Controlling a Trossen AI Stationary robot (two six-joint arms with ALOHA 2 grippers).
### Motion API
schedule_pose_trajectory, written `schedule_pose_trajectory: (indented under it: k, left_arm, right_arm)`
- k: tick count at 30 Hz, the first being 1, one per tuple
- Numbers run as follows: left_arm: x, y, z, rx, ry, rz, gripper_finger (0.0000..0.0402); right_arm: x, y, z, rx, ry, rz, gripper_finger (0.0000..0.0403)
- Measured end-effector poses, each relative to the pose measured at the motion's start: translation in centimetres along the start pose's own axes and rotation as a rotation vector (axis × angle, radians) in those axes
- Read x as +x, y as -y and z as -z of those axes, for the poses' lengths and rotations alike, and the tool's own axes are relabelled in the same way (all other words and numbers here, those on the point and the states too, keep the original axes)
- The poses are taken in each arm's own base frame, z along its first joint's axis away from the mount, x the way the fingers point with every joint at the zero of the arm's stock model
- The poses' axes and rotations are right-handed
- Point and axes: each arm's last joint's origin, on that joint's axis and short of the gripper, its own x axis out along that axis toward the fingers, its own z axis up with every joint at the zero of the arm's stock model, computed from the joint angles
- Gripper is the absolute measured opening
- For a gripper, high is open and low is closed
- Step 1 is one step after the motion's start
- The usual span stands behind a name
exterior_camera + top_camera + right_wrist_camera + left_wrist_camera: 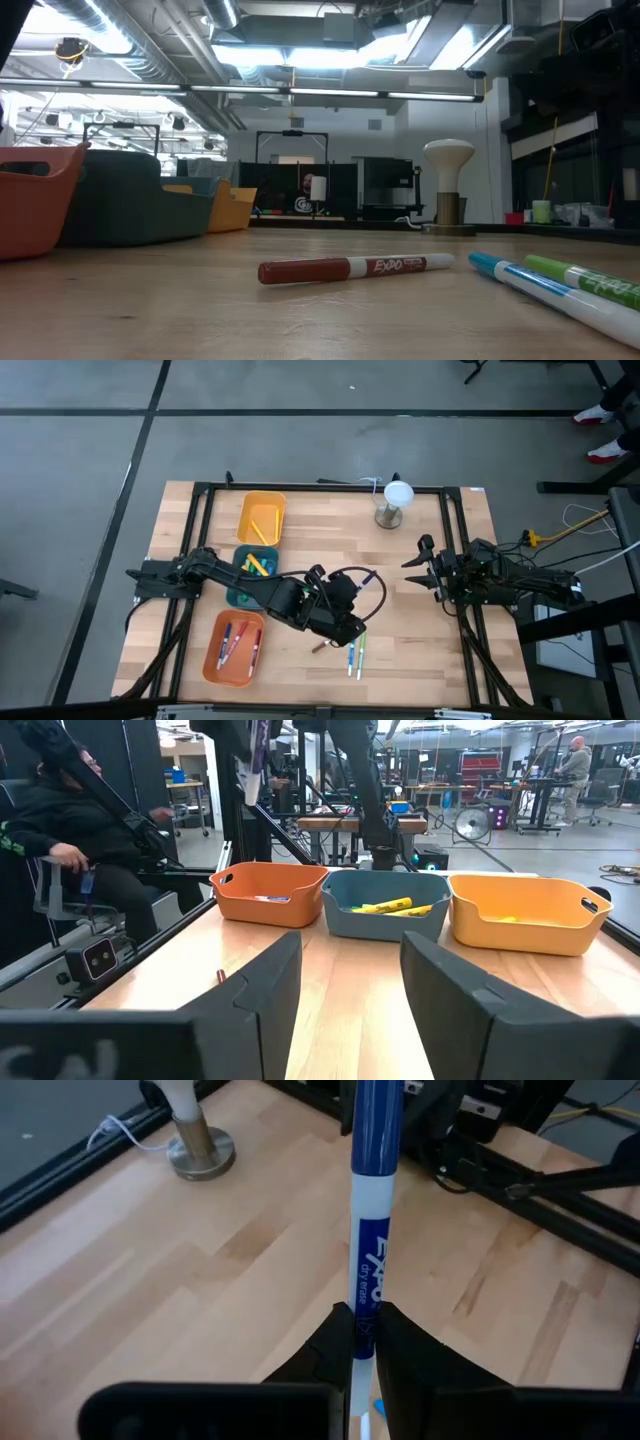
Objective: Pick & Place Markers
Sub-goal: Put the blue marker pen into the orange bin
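Left gripper [362, 1342] holds a blue marker [373, 1200] above the desk [420, 610].
Its jaws are clenched on the marker's white end, over the desk's middle. A red marker [355, 268], a light blue marker [545, 285] and a green marker [585, 277] lie on the desk near the front edge. Orange tray [235, 650], teal tray [252, 575] and yellow tray [262, 518] hold more markers. Right gripper [420, 560] waits at the right with jaws released.
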Motion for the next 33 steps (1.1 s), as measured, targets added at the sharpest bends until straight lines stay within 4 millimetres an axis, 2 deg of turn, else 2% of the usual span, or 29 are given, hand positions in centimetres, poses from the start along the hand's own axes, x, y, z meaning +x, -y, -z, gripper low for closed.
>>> schedule_pose_trajectory:
  k: [10,18,23,33]
  left_arm:
    - [-1.3,-1.1,-1.3,-0.019,0.068,-0.035,0.0024]
    - [-1.4,-0.9,-1.0,-0.084,-0.022,0.043,0.0024]
    - [-1.9,-0.4,-0.5,-0.118,-0.026,0.054,0.0024]
    - [-3.8,-0.4,2.2,-0.188,-0.106,-0.036,0.0024]
  right_arm:
    - [0.0,0.0,0.0,0.0,0.0,0.0,0.017]
    - [0.0,0.0,0.0,0.0,-0.001,0.0,0.017]
    - [0.0,0.0,0.0,0.0,0.0,0.0,0.017]
    - [0.0,0.0,0.0,0.0,0.0,0.0,0.017]
